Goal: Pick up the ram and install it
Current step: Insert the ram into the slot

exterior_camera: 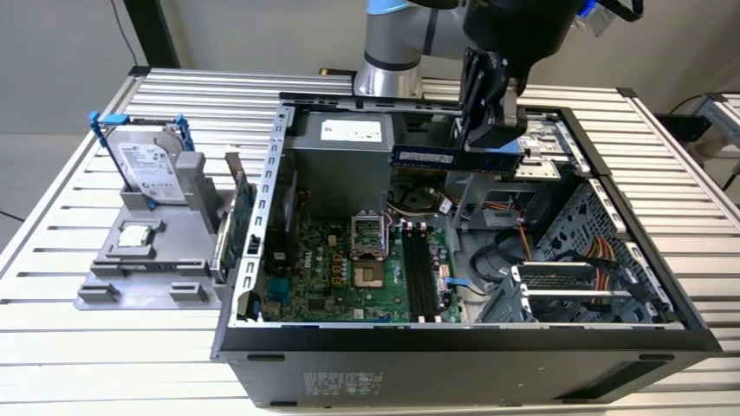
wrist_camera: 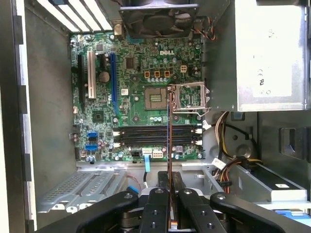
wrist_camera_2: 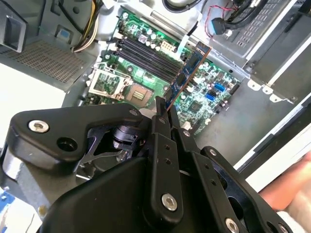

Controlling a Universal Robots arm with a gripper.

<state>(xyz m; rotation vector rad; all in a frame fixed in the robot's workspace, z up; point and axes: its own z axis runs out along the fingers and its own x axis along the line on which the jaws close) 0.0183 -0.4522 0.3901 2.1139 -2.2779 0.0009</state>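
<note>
Closest in, in both wrist views, the gripper's [wrist_camera: 169, 191] black fingers [wrist_camera_2: 156, 121] are pinched tight on the ram [wrist_camera_2: 189, 73]. The dark-blue stick juts out from the fingertips and shows edge-on in the first wrist view [wrist_camera: 168, 141].

Below it lies the green motherboard [wrist_camera: 131, 97]. Its black memory slots [wrist_camera: 155, 136] sit beside the open processor socket [wrist_camera: 158, 97], and the ram is up in the air, touching none of them. It also runs crosswise to the slots rather than along them.

Out to the exterior view: the arm [exterior_camera: 387, 48] comes down from the top of the picture with the wrist pointing straight down. The gripper [exterior_camera: 488, 143] hangs upright over the far part of the open computer case [exterior_camera: 463, 342]. It grips the ram [exterior_camera: 445, 157] near its middle, so the stick pokes out level to both sides of the fingers, just in front of the grey power supply [exterior_camera: 347, 130].

Further off, at the exterior view's left, a grey fixture [exterior_camera: 139, 269] on the slatted table [exterior_camera: 69, 347] holds a silver hard drive [exterior_camera: 151, 169] upright, well apart from the gripper.
</note>
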